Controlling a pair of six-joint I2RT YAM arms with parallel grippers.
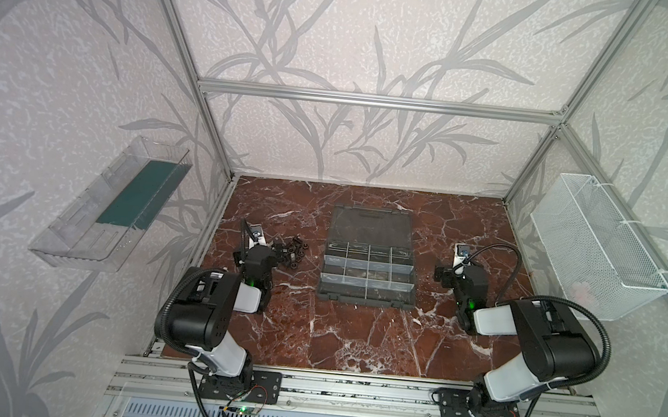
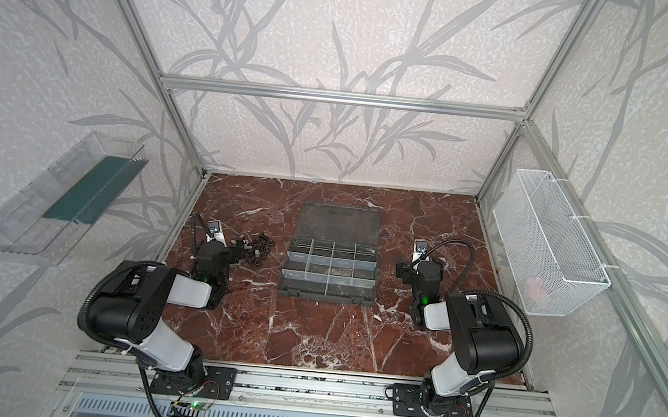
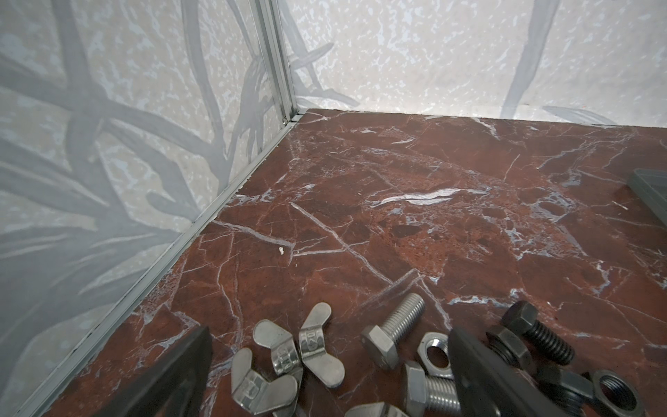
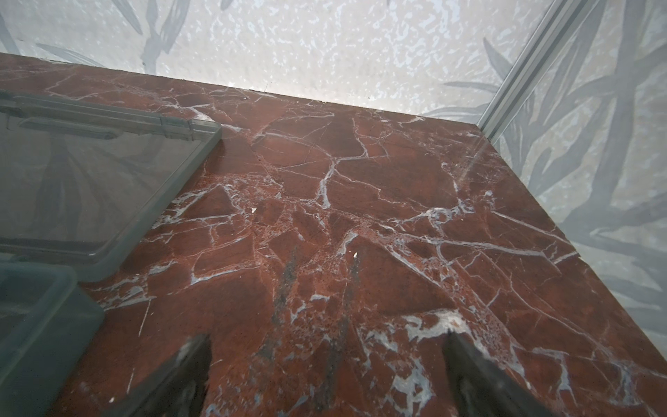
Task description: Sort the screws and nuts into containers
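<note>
Judging by the scene, sorting had not visibly begun. The screws [image 3: 395,334] and nuts [image 3: 435,352], silver and black, with a few wing nuts [image 3: 288,346], lay in one mixed heap on the counter [image 1: 353,336], left of the containers [image 1: 367,275]. Their hinged lid [image 1: 370,225] lay open flat. The compartments looked empty in both top views, though small pieces would be hard to see. The left pincer [image 3: 330,334] hung spread wide over the heap, gripping nothing. The right pincer [image 4: 328,339] was likewise released above bare counter beside the containers. Every piece was yet to be sorted.
</note>
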